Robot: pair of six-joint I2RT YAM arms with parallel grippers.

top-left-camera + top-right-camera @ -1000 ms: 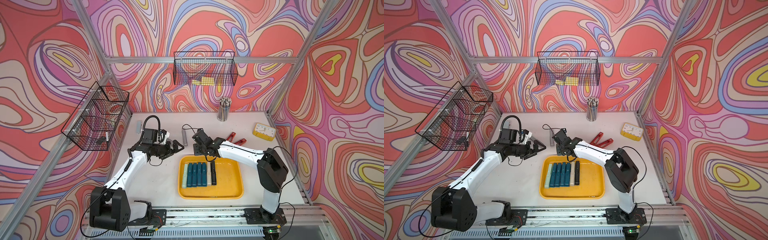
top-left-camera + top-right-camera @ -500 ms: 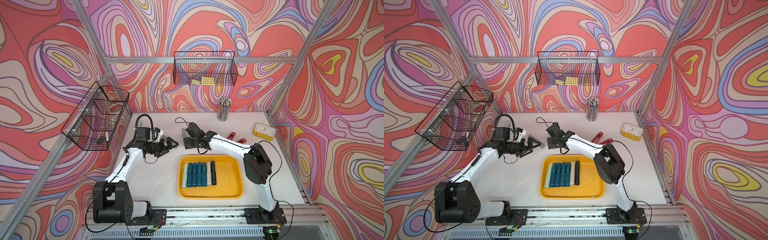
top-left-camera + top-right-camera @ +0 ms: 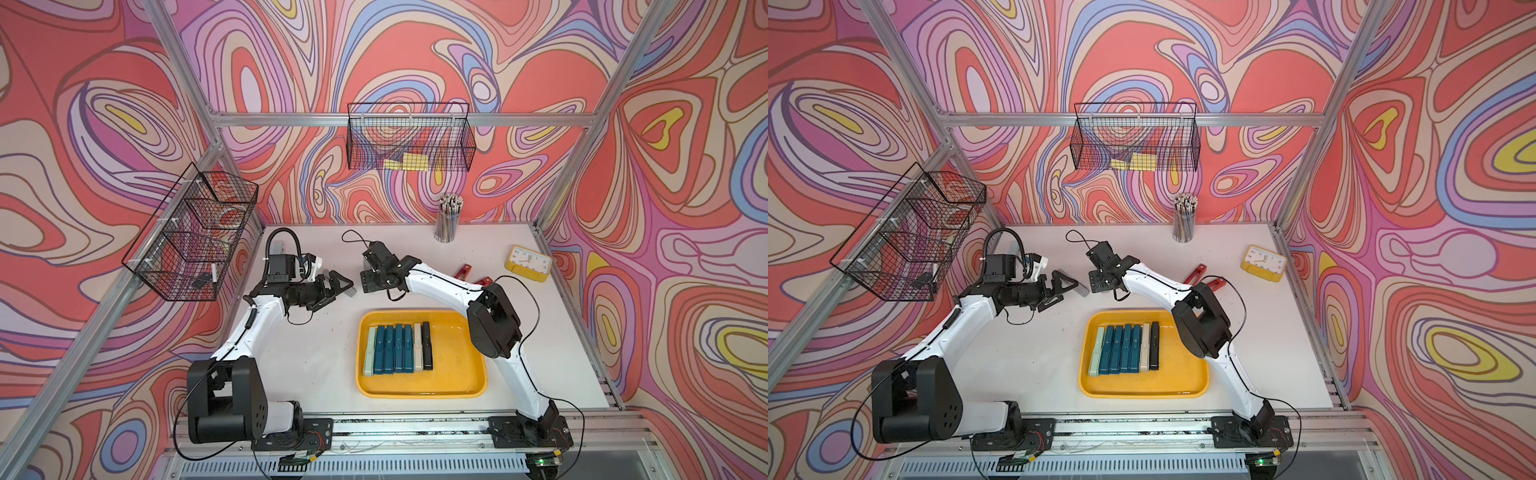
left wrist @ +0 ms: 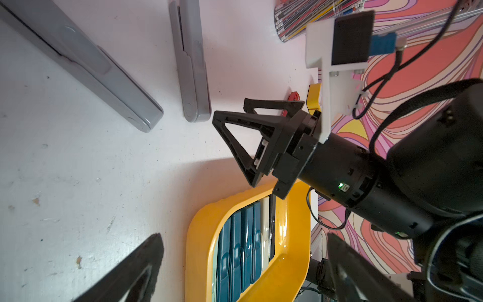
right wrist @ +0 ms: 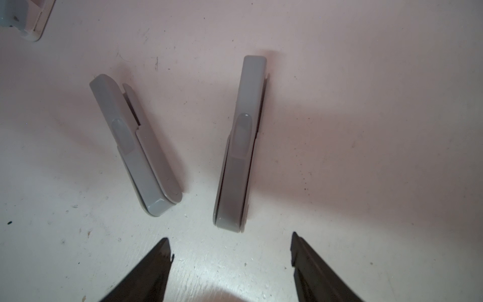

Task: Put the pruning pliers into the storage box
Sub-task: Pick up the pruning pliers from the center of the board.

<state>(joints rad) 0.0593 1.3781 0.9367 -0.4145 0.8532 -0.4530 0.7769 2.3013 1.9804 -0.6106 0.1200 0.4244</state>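
Pickup now: our right hand (image 5: pixel 230 238), spread and empty, hovers by two grey pruning pliers (image 5: pixel 236 157) on the desk (image 3: pixel 316 357) — next we drop and straddle one. Seven lie in the storage box (image 3: pixel 457 390). A second ago it hung nearer the box; our left hand (image 3: pixel 338 292), spread, has barely shifted.

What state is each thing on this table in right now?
Shallow yellow plastic tray: holds seven slim bar tools in a row.
Two grey plastic bar tools: lying loose on the white table, apart.
Two red bar tools: lying on the table, outside the tray.
Left gripper: open, empty.
Right gripper: open, empty.
Cup of pencils: upright, full.
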